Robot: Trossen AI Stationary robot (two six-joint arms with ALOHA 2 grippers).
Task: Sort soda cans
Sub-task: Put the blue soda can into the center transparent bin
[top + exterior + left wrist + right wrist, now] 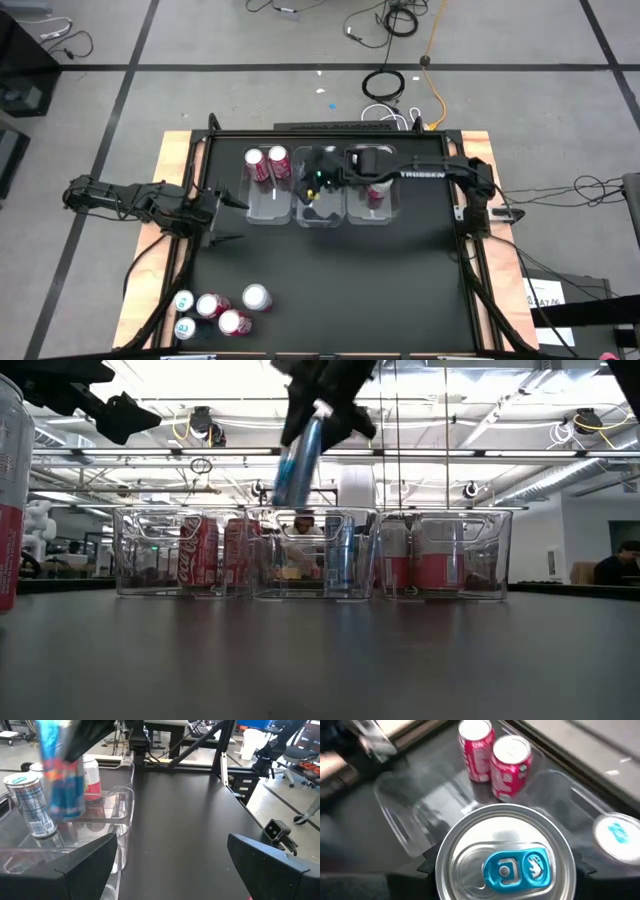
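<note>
Roughly halfway through the sort
My right pincer [322,410] clamps a blue can [297,460] above the middle bin [315,592]; left pincer [228,221] apart; five cans [222,309] wait

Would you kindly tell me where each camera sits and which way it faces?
High: overhead, looking down; both arms, three clear bins.
Low: table height, facing the bins; right gripper holding a blue can.
Left wrist: behind open left gripper, facing the bins.
Right wrist: above the held can's top.
Shared: the blue can shows in the low and both wrist views.
</note>
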